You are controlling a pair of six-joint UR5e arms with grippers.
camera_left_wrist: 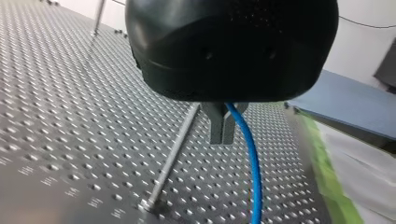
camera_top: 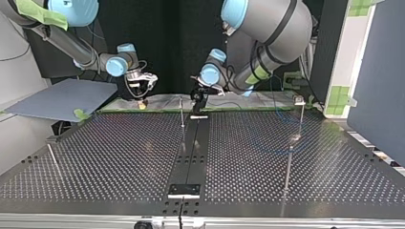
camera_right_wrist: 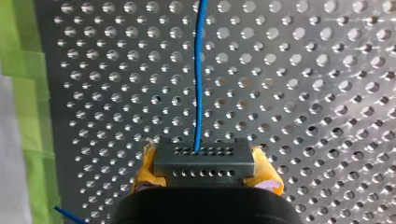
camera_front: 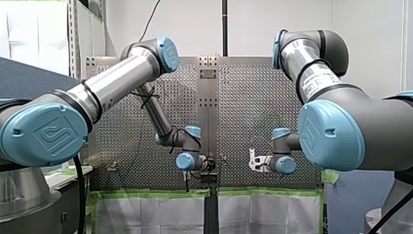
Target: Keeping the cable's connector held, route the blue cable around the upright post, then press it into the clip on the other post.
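Gripping the connector in my right end effector, low over the desk. Pinching the blue cable in my left end effector, just beside the upright post. Looks like the routing step. Next: swing around that post, keeping the cable tight.

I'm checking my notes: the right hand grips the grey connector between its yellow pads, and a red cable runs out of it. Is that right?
Not quite: the cable is blue, not red. In the right wrist view the right hand grips the grey connector between its yellow pads, and the blue cable runs out of it.
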